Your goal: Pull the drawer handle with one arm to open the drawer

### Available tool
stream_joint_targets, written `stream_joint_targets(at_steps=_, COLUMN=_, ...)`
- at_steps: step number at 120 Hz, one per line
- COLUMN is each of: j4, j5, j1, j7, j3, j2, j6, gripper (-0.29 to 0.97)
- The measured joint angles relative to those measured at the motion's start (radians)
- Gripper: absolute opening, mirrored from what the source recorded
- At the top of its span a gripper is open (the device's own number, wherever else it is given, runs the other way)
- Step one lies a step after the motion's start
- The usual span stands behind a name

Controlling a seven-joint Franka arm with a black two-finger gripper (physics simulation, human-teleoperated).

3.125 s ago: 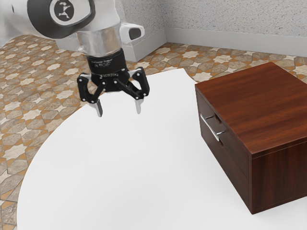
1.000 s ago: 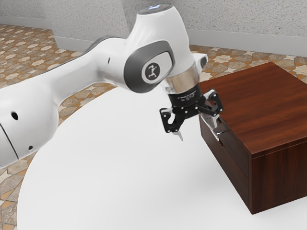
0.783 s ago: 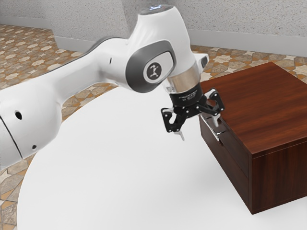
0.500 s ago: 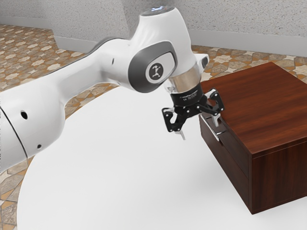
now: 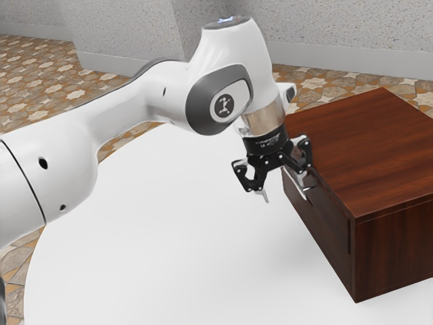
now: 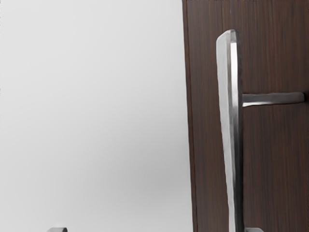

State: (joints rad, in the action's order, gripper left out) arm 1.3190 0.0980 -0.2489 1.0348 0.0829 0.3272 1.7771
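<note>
A dark wooden cabinet (image 5: 372,142) stands on the white table at the exterior view's right, its drawer front (image 5: 318,213) flush with the body. The metal bar handle (image 5: 304,185) sits on that front. My black gripper (image 5: 285,191) hangs open right at the handle, one finger against the drawer side and the other finger (image 5: 264,196) out over the table. In the wrist view the handle (image 6: 229,135) runs just inside one fingertip (image 6: 253,229), with its mounting post (image 6: 273,98) joining the wood of the drawer front (image 6: 275,169).
The round white table (image 5: 169,257) spreads wide toward the exterior view's left and front. A patterned tile floor (image 5: 47,88) and a grey wall lie beyond it. My white arm (image 5: 135,122) spans the table from the left.
Since 3.1 s ago my arm has swung across the table to the cabinet. Over the last second the hand sank slightly and shifted right, closer onto the handle. The drawer has not moved.
</note>
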Motion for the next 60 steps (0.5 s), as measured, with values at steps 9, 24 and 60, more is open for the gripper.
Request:
stream_joint_targets(at_steps=9, j4=0.003, j5=0.000, j1=0.001, j7=0.000, j3=0.001, j2=-0.001, j6=-0.001, gripper=0.43)
stream_joint_targets(at_steps=24, j4=0.007, j5=0.000, j1=0.005, j7=-0.001, j3=0.000, j2=-0.007, j6=-0.003, gripper=0.42)
stream_joint_targets(at_steps=60, j4=0.079, j5=-0.001, j1=0.012, j7=-0.001, j3=0.005, j2=-0.062, j6=-0.005, gripper=0.41)
